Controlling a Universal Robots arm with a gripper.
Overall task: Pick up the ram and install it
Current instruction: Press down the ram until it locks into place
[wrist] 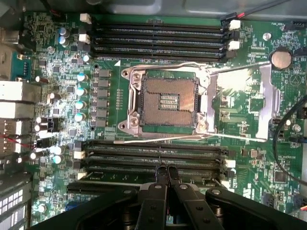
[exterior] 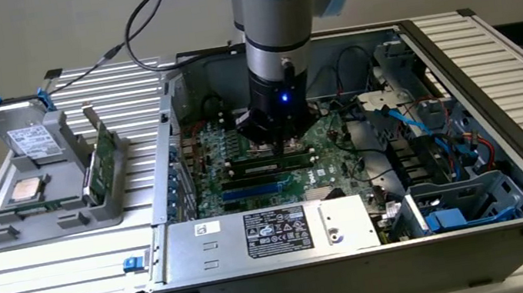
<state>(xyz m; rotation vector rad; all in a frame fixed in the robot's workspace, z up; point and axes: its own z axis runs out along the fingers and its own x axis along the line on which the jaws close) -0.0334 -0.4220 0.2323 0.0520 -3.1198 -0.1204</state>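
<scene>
The tool hangs low inside the open computer case, its two fingers pressed together with nothing between them, the tips just over the black memory slots beside the bare CPU socket. The ram lies seated in a slot on the green motherboard, right under the tool: a long, thin, dark green stick with a pale label along it. A second bank of slots with white end clips sits across the socket. The case rests on a ribbed metal bench; toward the bench's edge at the exterior view's left, a grey holder carries a green card standing upright
</scene>
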